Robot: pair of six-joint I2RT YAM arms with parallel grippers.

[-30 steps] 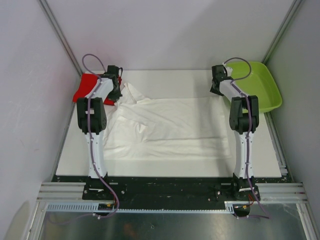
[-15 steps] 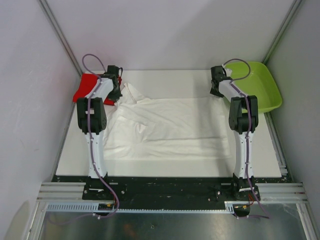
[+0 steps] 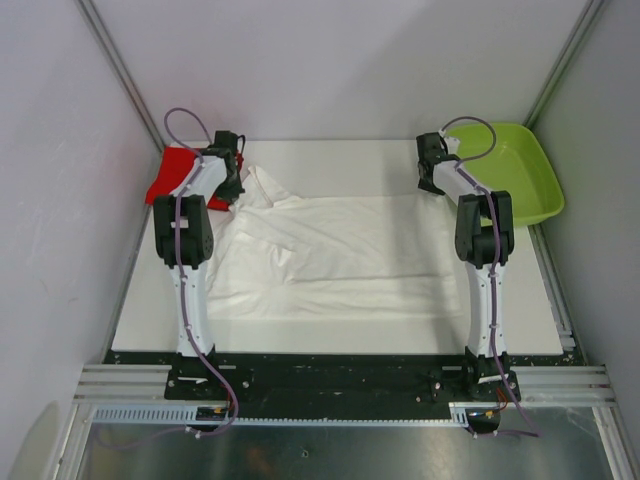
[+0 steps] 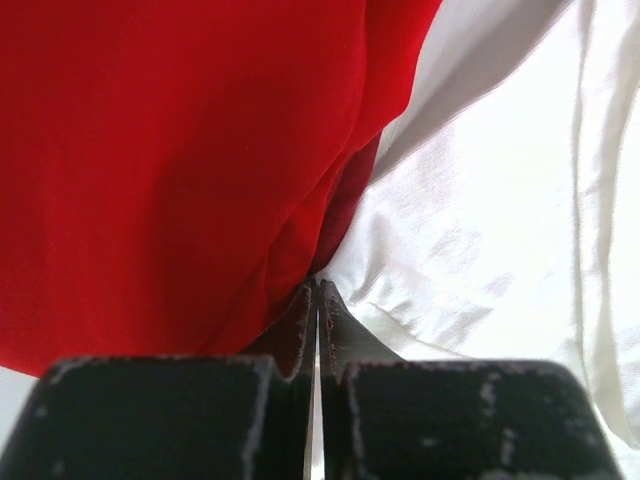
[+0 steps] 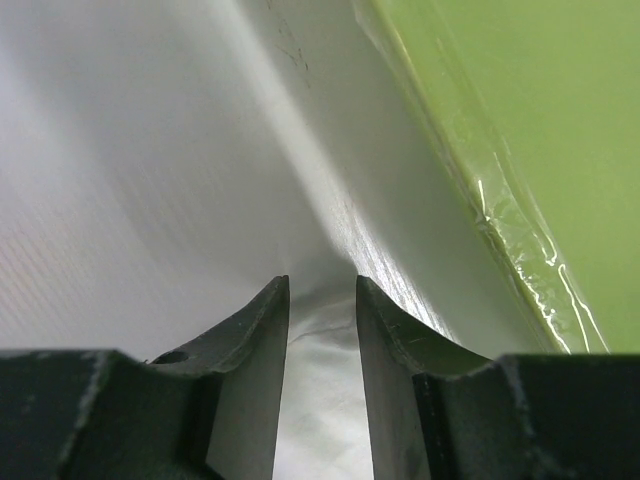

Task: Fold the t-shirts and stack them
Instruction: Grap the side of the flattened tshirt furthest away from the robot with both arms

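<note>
Top external view: the bench (image 3: 340,160) is closed in by grey walls on the left, at the far side and on the right. At its far left corner the red t-shirt (image 3: 170,175) is bunched right at the bench edge, close to the left wall. The left tool (image 3: 232,188) is placed just beside it, where red cloth meets white cloth. The white t-shirt (image 3: 340,250) is spread over the middle of the bench from one arm to the other. It is wrinkled on its left side and flatter on the right. A bare strip of bench is left behind it and a narrower one before it. The right tool (image 3: 430,185) is set at the far right corner of this shirt. The lime-green tray (image 3: 525,175) is found just beyond it in the far right corner, near the right wall.

Left wrist view adds what is hidden from above. The left tool (image 4: 317,285) is clenched, its fingers pressed flat together at the seam between the red t-shirt (image 4: 170,170) and the white t-shirt (image 4: 480,250). Whether cloth is caught between them cannot be told.

Right wrist view shows the right tool (image 5: 320,285) released. Its fingers are held apart, with a fold of the white t-shirt (image 5: 320,400) seen in the gap. The tray (image 5: 520,100) wall is seen close on the right.
</note>
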